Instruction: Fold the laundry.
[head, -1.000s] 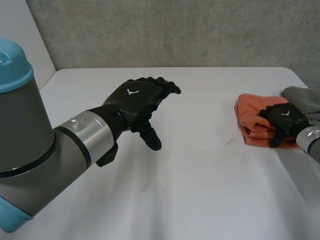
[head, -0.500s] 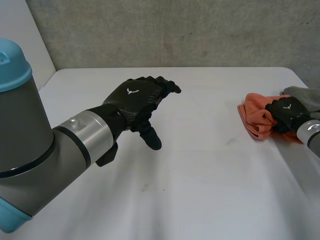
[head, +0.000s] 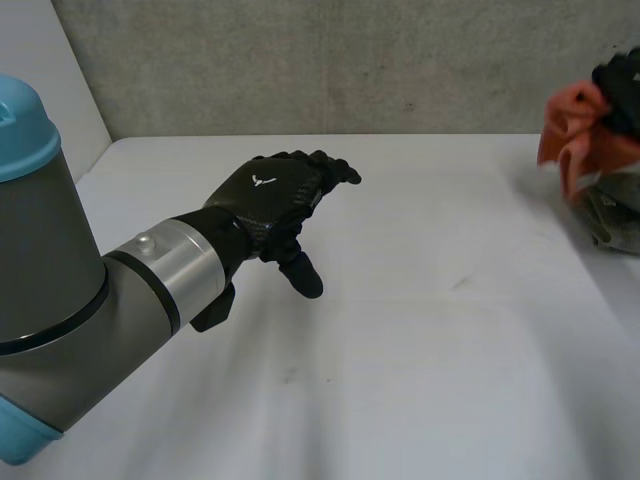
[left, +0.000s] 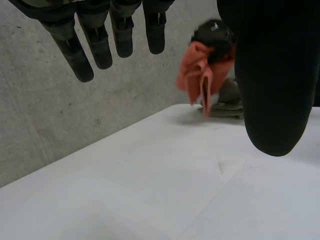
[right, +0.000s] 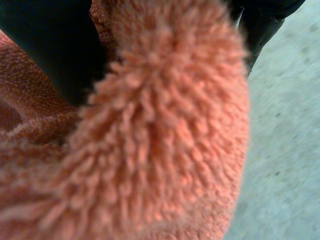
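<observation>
Right hand (head: 625, 85) clutches the orange towel (head: 572, 150) above the grey cloth (head: 612, 218). Left hand (head: 275, 195) hovers over the counter (head: 420, 330); fingers relaxed.

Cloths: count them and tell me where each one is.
2. The orange cloth hangs from the right hand, held above the table; the grey cloth lies on the table beneath it. Others could be hidden behind them.
</observation>
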